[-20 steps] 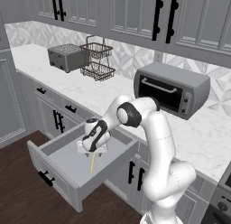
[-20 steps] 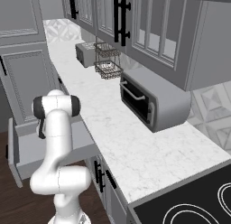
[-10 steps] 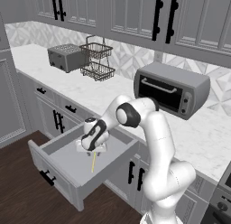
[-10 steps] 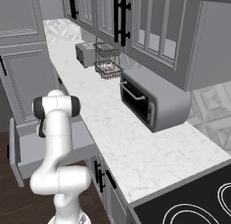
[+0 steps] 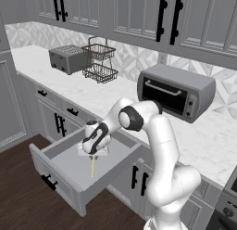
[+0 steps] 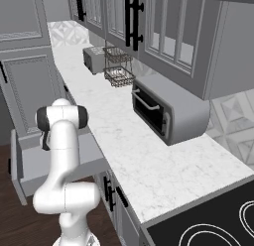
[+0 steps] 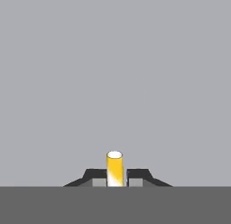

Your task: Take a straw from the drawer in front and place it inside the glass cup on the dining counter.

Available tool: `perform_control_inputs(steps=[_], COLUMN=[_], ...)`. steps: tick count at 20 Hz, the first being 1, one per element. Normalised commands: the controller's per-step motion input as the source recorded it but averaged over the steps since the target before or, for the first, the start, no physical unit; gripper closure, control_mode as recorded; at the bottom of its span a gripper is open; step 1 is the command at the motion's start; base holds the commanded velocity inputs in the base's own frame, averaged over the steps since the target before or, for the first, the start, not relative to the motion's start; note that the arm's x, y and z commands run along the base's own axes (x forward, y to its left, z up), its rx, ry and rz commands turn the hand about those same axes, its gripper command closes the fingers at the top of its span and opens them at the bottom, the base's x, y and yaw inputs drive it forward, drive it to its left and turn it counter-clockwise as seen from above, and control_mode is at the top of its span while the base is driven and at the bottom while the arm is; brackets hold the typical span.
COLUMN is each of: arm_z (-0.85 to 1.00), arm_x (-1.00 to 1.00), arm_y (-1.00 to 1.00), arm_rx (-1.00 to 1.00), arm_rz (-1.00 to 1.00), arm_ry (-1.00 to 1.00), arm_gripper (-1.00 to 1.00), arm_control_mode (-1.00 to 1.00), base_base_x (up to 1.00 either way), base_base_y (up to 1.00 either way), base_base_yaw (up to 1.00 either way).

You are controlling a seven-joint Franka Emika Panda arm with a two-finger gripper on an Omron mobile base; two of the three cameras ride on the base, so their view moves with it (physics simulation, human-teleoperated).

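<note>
The arm is bent low over the open drawer [image 5: 65,171], and the jaws [image 5: 92,154] are down inside it, closed tight on the straw [image 5: 92,166]. From the hand view it is plain: the two dark fingertips [image 7: 95,178] press in from either side of the yellow straw [image 7: 114,169], touching it, with the straw's round pale end facing the camera and the plain grey drawer floor [image 7: 115,74] behind.

In the left base view the straw hangs as a thin yellow line below the jaws, running down toward the drawer's front panel, its lower end at or just above the grey floor; I cannot tell whether it touches. It sits about in the middle of the drawer, well apart from the side walls. The small pale patch [image 5: 104,152] just beside the jaws is the gripper's own white body.

The drawer is pulled well out from under the marble counter [image 5: 115,94], its black bar handle [image 5: 48,182] on the front panel. Above the drawer, on the counter, a toaster oven [image 5: 176,91] stands off to the right, a wire basket rack [image 5: 98,60] behind and left, and a toaster [image 5: 67,59] just beside the rack.

In the right base view the white arm [image 6: 62,155] stands in front of the drawer [image 6: 30,160], hiding the straw.
</note>
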Motion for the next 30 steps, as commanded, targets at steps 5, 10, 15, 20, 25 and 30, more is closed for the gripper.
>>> perform_control_inputs(steps=[5,10,15,20,25,30], arm_z=[0.52,1.00,1.00,1.00,1.00,1.00], arm_x=[-0.19,-0.20,-0.05,0.00,-0.10,-0.43], arm_y=[0.00,-0.09,-0.09,-0.05,-0.19,-0.36], arm_rx=[0.00,0.05,0.07,0.05,0.02,0.00], arm_rz=[0.00,0.00,0.02,0.08,0.13,0.12], arm_ry=[-0.06,-0.27,-0.25,-0.16,-0.17,-0.21], arm_gripper=[1.00,1.00,1.00,1.00,1.00,1.00], arm_control_mode=[-1.00,-1.00,-1.00,-1.00,-1.00,-1.00], base_base_x=[0.00,0.00,0.00,0.00,0.00,0.00], base_base_y=[0.00,0.00,0.00,0.00,0.00,0.00], base_base_yaw=[0.00,0.00,0.00,0.00,0.00,0.00])
